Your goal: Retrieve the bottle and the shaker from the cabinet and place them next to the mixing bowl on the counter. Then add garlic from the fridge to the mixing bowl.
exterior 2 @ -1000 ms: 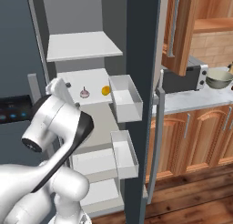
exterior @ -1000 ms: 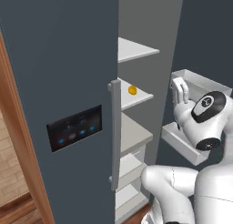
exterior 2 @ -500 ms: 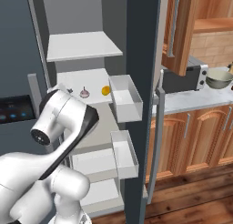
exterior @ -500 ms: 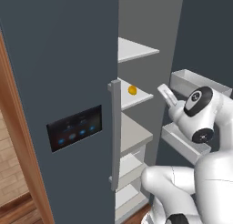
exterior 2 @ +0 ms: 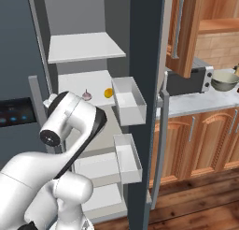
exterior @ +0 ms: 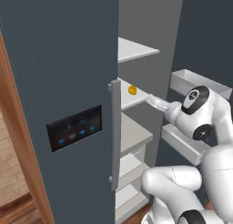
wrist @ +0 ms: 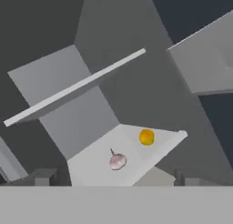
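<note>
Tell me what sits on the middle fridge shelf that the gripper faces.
On the white middle shelf lie a pale pinkish garlic bulb and, farther along, a small round orange fruit, apart from each other. The shelf's rear corner, behind the closed door, is hidden in the left base view.

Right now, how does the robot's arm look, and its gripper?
The arm is glossy white, made of rounded, bulbous segments. Dark grey bands and round caps with small white marks sit at the joints. No cables are visible. The gripper has two small, dark grey, blocky fingertips.

The arm has swung its claw (exterior: 154, 101) toward the fridge shelf (exterior: 139, 100) (garlic (wrist: 118, 161) ahead).
</note>
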Motion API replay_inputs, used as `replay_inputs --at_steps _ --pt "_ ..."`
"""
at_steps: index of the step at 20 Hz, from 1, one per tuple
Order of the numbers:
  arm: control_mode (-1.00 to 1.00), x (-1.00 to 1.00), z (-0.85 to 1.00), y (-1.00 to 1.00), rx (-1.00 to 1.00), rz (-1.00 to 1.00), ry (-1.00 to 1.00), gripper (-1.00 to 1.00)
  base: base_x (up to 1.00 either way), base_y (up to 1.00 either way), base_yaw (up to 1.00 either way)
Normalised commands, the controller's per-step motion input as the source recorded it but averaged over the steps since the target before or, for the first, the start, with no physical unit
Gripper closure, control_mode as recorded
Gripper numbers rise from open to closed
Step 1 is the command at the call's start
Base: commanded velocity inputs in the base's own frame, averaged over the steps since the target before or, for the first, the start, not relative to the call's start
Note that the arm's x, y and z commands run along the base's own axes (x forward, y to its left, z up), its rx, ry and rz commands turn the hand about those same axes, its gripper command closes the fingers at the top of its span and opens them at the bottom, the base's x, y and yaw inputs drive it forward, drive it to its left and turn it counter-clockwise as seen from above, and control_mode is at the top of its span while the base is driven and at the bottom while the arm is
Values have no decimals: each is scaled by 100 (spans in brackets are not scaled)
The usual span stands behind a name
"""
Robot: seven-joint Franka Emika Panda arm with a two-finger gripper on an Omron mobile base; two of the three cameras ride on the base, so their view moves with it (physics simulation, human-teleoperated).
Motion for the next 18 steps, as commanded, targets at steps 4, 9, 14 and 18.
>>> replay_inputs --at_steps 4,9,14,18 --pt "-100 0 0 1 -27 10 -1 -100 0 0 0" --pt "-100 0 0 0 -6 0 -1 -100 0 0 0" --pt "-100 -1 0 9 -13 -1 -9 -100 0 0 0" --pt "-100 0 -5 22 -33 -1 -7 -100 0 0 0"
